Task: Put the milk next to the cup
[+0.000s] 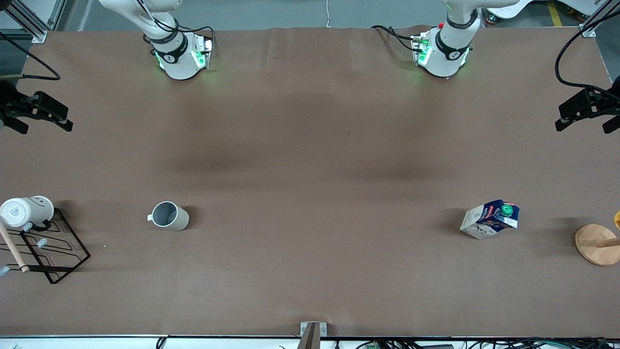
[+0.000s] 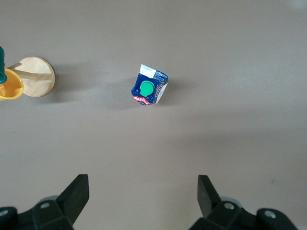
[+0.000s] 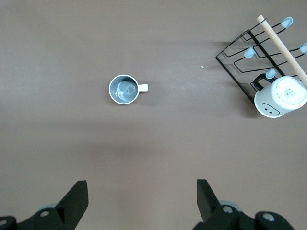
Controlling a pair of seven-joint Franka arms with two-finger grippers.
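Brown cloth covers the table (image 1: 310, 145), with both arms waiting high above their own ends of it. The milk (image 1: 490, 219) — a blue and white carton with red lettering and a green round cap — stands upright toward the left arm's end of the table, alone on bare cloth. The left wrist view looks straight down on its green cap (image 2: 147, 87). Just beside the carton, closer to the table's edge, sits a round wooden base (image 1: 597, 244) with a peg, and a yellow piece (image 2: 10, 87) hangs by it.

The cup (image 1: 168, 215) — a grey-beige mug with a grey interior — stands upright toward the right arm's end, well apart from the carton, about as near the front camera as the carton is. Its small handle points toward a black wire rack (image 1: 46, 252) at that end. A white mug (image 1: 26, 211) with a smiley face hangs on the rack, and a wooden rod (image 1: 13, 251) lies across it.

The left gripper (image 2: 143, 197) hovers over bare cloth near the carton, its two fingers spread wide with nothing between them. The right gripper (image 3: 142, 197) hovers over bare cloth near the cup — fingers likewise parted and holding nothing.
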